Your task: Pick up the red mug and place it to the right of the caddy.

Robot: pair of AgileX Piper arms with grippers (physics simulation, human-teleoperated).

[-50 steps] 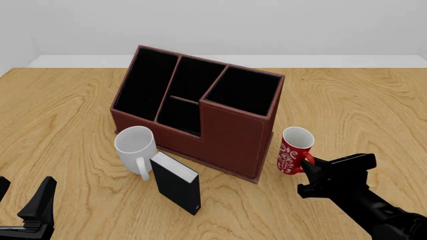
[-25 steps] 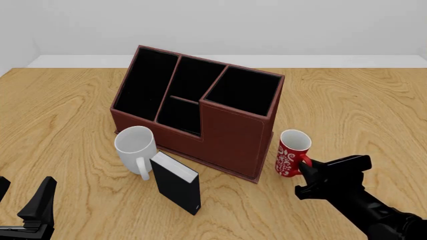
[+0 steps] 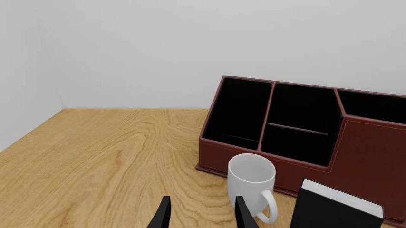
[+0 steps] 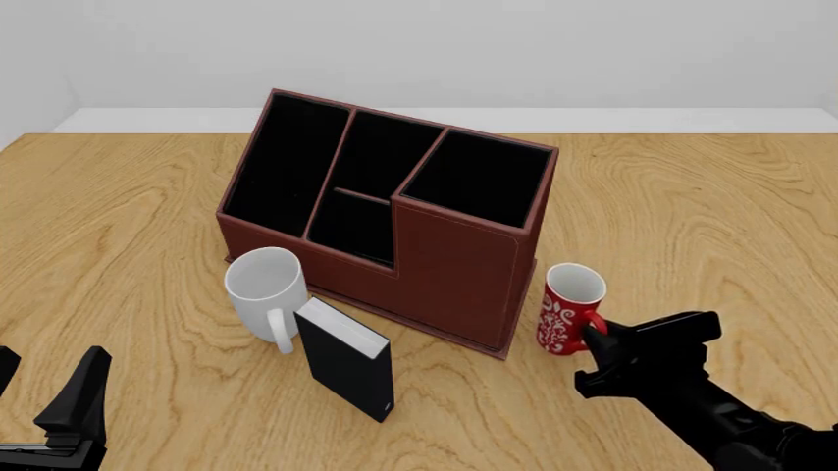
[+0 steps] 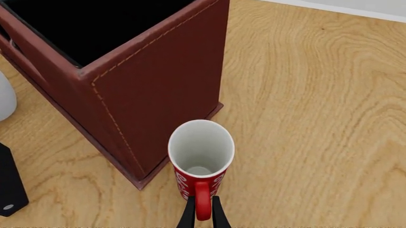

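Note:
The red mug (image 4: 570, 306) with its white pattern stands upright just right of the caddy's (image 4: 452, 265) front right corner, a small gap between them. My right gripper (image 4: 598, 340) is shut on the mug's red handle. In the right wrist view the thin fingertips of the right gripper (image 5: 202, 213) pinch the handle below the red mug (image 5: 201, 154), with the caddy (image 5: 159, 85) close beside it. I cannot tell whether the mug's base touches the table. My left gripper (image 4: 42, 394) rests low at the near left, and the left gripper (image 3: 203, 216) is open and holds nothing.
A plain white mug (image 4: 266, 285) stands against the caddy's front left, and a small black book-like box (image 4: 347, 358) stands just beside it. The wooden table's far edge meets a white wall behind the caddy.
My right gripper has drawn the red mug a little nearer and leftward, closer to the caddy's front right corner. The left arm has not moved.

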